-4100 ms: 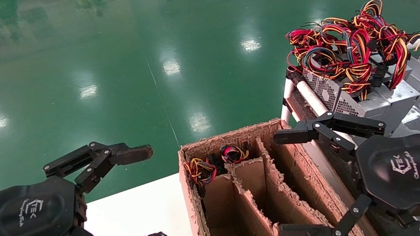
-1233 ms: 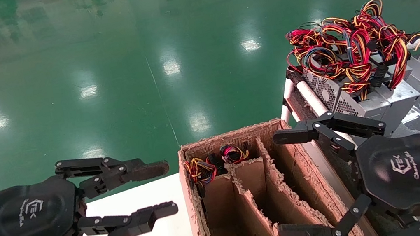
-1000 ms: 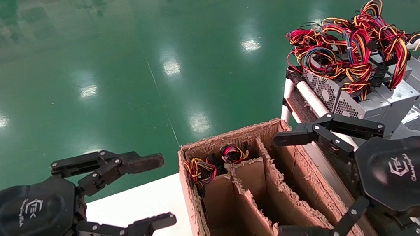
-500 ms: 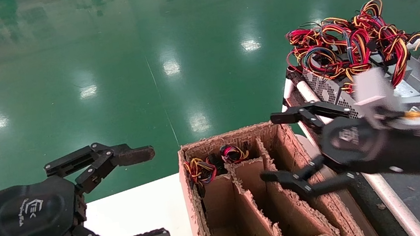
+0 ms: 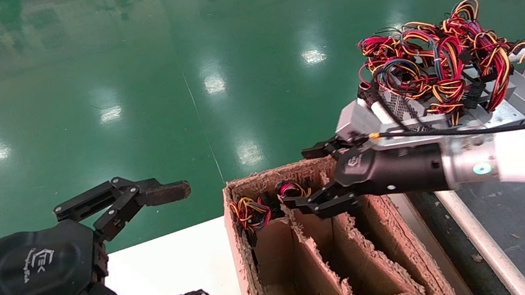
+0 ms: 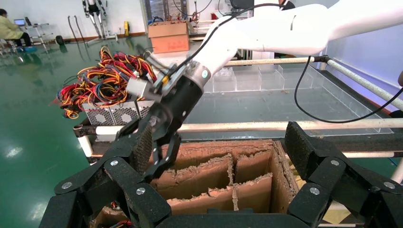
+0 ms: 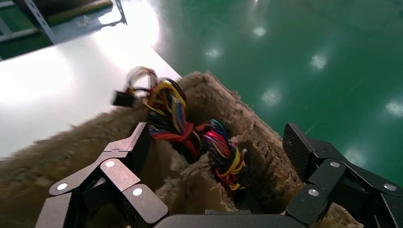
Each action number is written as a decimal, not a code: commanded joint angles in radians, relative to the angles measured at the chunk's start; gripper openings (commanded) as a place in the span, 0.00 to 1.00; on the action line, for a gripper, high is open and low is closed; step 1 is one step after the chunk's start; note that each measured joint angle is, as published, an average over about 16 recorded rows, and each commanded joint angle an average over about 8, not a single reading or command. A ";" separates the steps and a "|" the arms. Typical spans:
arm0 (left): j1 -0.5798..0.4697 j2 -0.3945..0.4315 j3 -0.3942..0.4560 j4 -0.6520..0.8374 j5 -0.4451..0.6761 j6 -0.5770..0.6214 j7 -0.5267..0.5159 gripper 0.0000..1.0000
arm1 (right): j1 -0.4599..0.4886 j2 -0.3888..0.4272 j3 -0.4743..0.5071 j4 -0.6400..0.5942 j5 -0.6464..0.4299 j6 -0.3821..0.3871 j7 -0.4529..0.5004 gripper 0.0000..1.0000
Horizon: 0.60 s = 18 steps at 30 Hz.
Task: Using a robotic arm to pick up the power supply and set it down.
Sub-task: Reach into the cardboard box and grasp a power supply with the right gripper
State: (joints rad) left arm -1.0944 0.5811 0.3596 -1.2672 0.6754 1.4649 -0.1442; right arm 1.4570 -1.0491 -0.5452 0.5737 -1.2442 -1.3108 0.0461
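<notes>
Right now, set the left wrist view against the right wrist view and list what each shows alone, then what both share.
Only the left wrist view shows the right gripper from outside, open above the cardboard box, plus the stacked power supplies with tangled wires on the rack behind it.

Only the right wrist view clearly shows the wire bundles down inside the box's corner compartments, and the white table beside it.

Both show the ragged divided box, each past its own gripper's open fingers.
</notes>
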 commanded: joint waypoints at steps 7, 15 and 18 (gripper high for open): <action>0.000 0.000 0.000 0.000 0.000 0.000 0.000 1.00 | 0.038 -0.086 -0.017 -0.182 -0.030 0.019 -0.120 0.00; 0.000 0.000 0.000 0.000 0.000 0.000 0.000 1.00 | 0.061 -0.119 -0.014 -0.283 -0.027 0.016 -0.201 0.00; 0.000 0.000 0.000 0.000 0.000 0.000 0.000 1.00 | 0.070 -0.124 -0.012 -0.310 -0.024 0.009 -0.222 0.00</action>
State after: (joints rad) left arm -1.0945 0.5811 0.3598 -1.2672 0.6753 1.4648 -0.1441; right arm 1.5253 -1.1718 -0.5577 0.2667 -1.2691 -1.3005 -0.1724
